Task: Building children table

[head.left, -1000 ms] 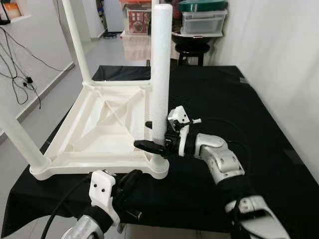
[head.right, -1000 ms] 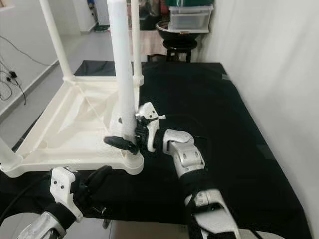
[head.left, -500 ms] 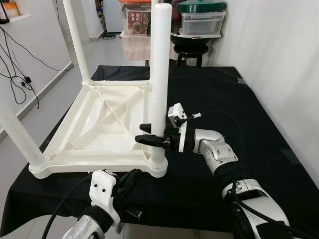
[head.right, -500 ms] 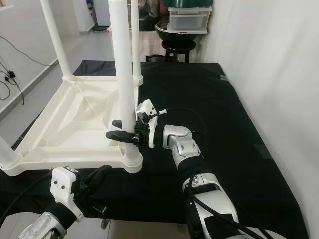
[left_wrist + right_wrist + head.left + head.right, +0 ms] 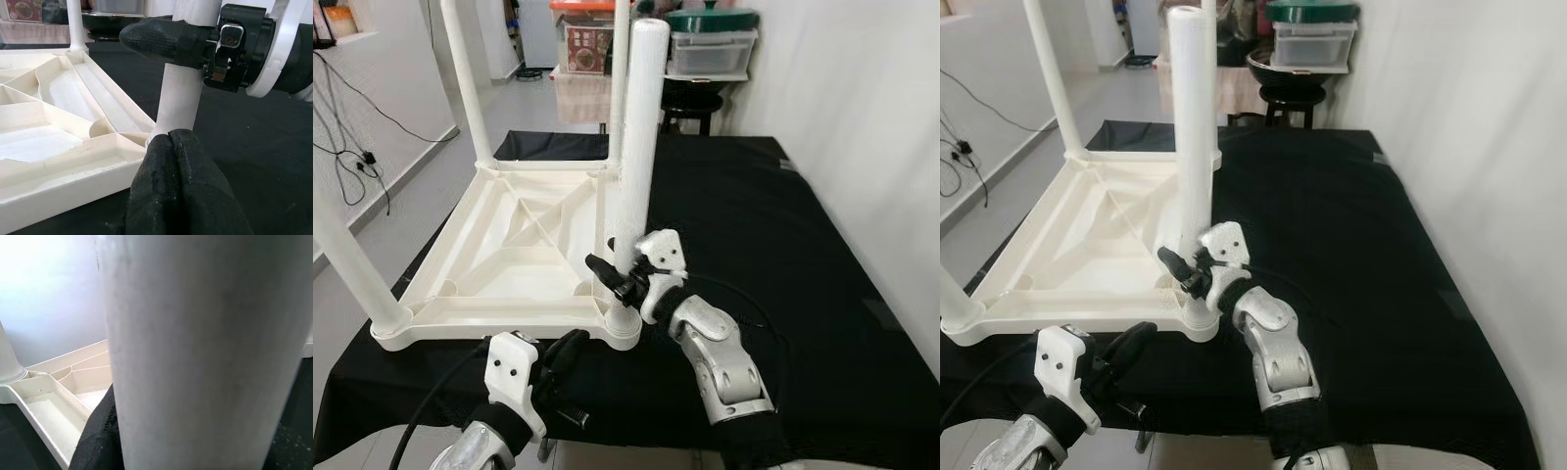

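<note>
A white children's table (image 5: 509,257) lies upside down on a black cloth (image 5: 783,245), its legs pointing up. The near right leg (image 5: 639,117) stands in its corner socket, its top leaning a little to the right. My right gripper (image 5: 617,279) is shut on this leg just above the socket; the leg (image 5: 205,352) looms close in the right wrist view. My left gripper (image 5: 563,357) hangs low at the cloth's front edge, below that corner, shut and empty. Its fingers (image 5: 176,191) press together in front of the leg (image 5: 181,103).
Three other legs stand at the far left (image 5: 465,83), near left (image 5: 347,264) and far right (image 5: 619,59) corners. A stool with plastic boxes (image 5: 710,49) stands behind the cloth. A white wall runs along the right; cables (image 5: 352,147) hang at the left.
My right arm has swung in from the right towards me, wrist turned, still gripping the leg. The leg's top now leans slightly right. The left gripper has stayed put.
</note>
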`<state>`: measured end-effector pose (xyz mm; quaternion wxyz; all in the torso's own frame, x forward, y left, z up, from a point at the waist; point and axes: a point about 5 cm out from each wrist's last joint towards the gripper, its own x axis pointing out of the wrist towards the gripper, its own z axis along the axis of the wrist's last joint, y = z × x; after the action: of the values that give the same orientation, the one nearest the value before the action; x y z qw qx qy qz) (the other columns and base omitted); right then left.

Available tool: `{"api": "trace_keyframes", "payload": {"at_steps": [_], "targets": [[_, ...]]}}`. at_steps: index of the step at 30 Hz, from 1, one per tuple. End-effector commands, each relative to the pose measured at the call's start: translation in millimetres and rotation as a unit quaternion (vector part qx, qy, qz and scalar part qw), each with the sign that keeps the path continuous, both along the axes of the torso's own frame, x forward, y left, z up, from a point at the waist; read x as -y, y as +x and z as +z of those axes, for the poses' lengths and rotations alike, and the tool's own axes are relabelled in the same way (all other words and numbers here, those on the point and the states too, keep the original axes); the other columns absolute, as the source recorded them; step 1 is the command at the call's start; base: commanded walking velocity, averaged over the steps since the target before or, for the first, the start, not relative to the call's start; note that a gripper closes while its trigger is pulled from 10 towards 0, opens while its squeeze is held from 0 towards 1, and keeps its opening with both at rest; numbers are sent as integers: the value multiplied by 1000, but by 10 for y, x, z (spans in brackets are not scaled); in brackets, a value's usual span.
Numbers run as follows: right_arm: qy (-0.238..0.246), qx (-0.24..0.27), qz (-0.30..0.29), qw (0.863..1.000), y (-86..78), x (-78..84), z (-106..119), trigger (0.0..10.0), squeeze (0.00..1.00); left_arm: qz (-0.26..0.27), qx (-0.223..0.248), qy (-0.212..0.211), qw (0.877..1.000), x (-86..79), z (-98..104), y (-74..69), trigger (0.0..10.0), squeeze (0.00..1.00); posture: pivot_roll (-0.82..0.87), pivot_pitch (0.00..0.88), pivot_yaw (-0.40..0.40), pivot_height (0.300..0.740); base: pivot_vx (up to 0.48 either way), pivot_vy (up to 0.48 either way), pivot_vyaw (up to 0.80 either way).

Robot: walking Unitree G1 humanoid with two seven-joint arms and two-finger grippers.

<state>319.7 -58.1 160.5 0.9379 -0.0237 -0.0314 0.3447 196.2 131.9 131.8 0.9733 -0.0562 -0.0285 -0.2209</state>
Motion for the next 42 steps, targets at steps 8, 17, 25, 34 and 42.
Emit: {"api": "trace_keyframes", "payload": {"at_steps": [8, 17, 25, 34, 42], "targets": [[-2, -55, 45, 997, 70, -6, -185, 10000, 1000, 7, -6, 11, 1000, -43, -62, 62, 10000, 0, -15, 0, -11, 740, 0, 0, 0], [0, -37, 193, 980, 182, 6, 75, 10000, 1000, 12, -16, 20, 1000, -78, -149, 123, 10000, 0, -1, 0, -7, 740, 0, 0, 0], [-28, -54, 304, 951, 316, 32, 100, 10000, 0, 29, -15, 20, 999, -73, -172, 136, 10000, 0, 37, 0, -25, 740, 0, 0, 0], [-23, -96, 345, 933, 363, 15, 73, 0, 0, 25, -7, 20, 999, -40, -154, 219, 10000, 0, 42, 0, -25, 740, 0, 0, 0], [-50, -79, 266, 960, 431, 234, 23, 0, 0, 20, -4, 18, 1000, -30, -153, 226, 10000, 0, 12, 0, -22, 740, 0, 0, 0]]}}
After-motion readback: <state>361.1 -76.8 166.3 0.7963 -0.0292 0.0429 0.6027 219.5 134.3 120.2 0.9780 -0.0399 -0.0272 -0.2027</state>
